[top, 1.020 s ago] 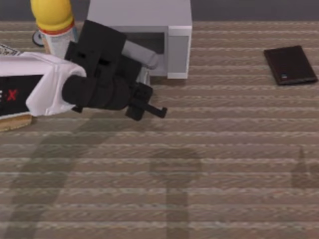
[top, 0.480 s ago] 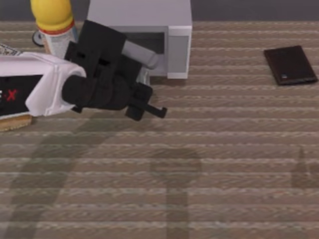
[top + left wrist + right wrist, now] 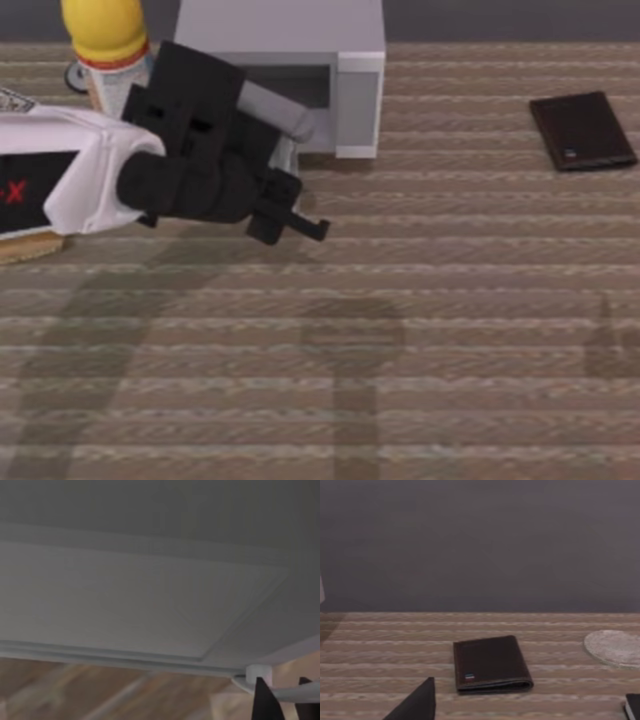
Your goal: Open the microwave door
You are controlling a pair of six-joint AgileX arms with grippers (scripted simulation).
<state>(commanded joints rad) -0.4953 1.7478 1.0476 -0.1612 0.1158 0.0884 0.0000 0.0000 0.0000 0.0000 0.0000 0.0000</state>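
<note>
Microwave [image 3: 300, 40]: it stands at the far edge of the table, left of centre in the top view, its grey control strip on the right of its front.
Microwave door [image 3: 285, 108]: already swung part way out from the front, so the dark cavity shows beside the control strip; the panel angles out toward the left arm.
Top view, change: over the last second the left arm and its gripper [image 3: 300, 222] have slid a little to the table's left and slightly toward the front, and the door's free end has come round with them. I judge the pull is working, with more swing left to reach fully open.
Top view, left gripper: one dark finger juts out just in front of the door's lower edge; from above I cannot tell whether it pinches anything.
Top view, bystanders: a yellow-capped bottle [image 3: 105, 45] stands left of the microwave, close to the arm's path; a dark wallet [image 3: 582, 130] lies well apart on the right.
Left wrist view: the door panel [image 3: 140, 605] fills the picture at close range, window and frame plain. Two dark fingertips [image 3: 262, 700] stand upright with the door's thin edge between them, so the grip looks closed on the door.
Right wrist view: the right arm is parked on the right; two dark fingers show at the picture's bottom corners, wide apart, with the wallet [image 3: 490, 664] lying ahead.
</note>
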